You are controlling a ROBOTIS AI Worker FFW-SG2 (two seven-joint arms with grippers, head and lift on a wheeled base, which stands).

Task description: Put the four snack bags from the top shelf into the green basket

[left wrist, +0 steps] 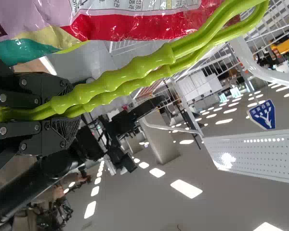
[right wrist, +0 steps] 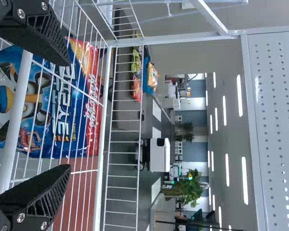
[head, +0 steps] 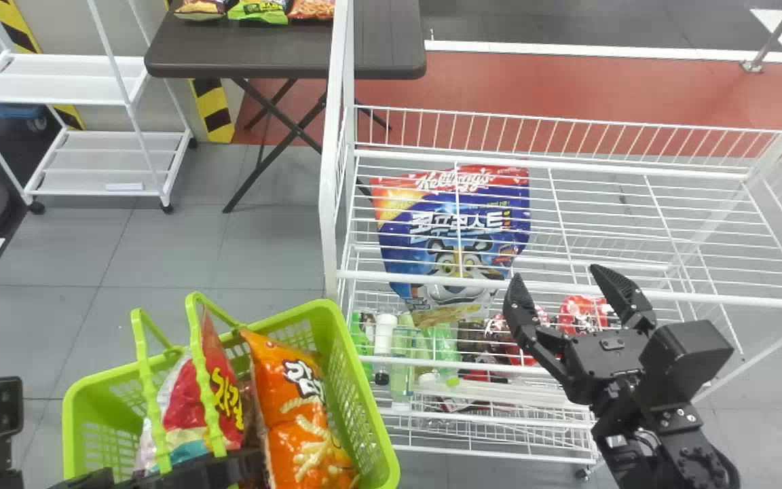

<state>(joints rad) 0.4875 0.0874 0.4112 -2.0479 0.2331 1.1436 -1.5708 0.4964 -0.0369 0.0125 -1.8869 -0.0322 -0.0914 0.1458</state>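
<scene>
The green basket point(head: 364, 407) stands at the lower left in the head view, with an orange snack bag point(head: 306, 414) and a red-and-white one point(head: 187, 407) upright inside. My left gripper point(head: 228, 468) is at its near side; in the left wrist view, the left gripper point(left wrist: 62, 108) is shut on both green handles point(left wrist: 130, 72). Over the front edge of the top shelf point(head: 635, 295), my right gripper point(head: 557, 278) is open, nothing between its fingers. A blue bag point(head: 445, 231) shows through the wires, below the top level. In the right wrist view, the right gripper point(right wrist: 67, 115) spans the front rail.
Bottles point(head: 384, 339) and red packs point(head: 578, 312) occupy a lower shelf level. The rack's white left post point(head: 330, 170) rises beside the basket. Behind stands a dark table point(head: 241, 51) with several bags, and a white cart point(head: 99, 156) is at the back left.
</scene>
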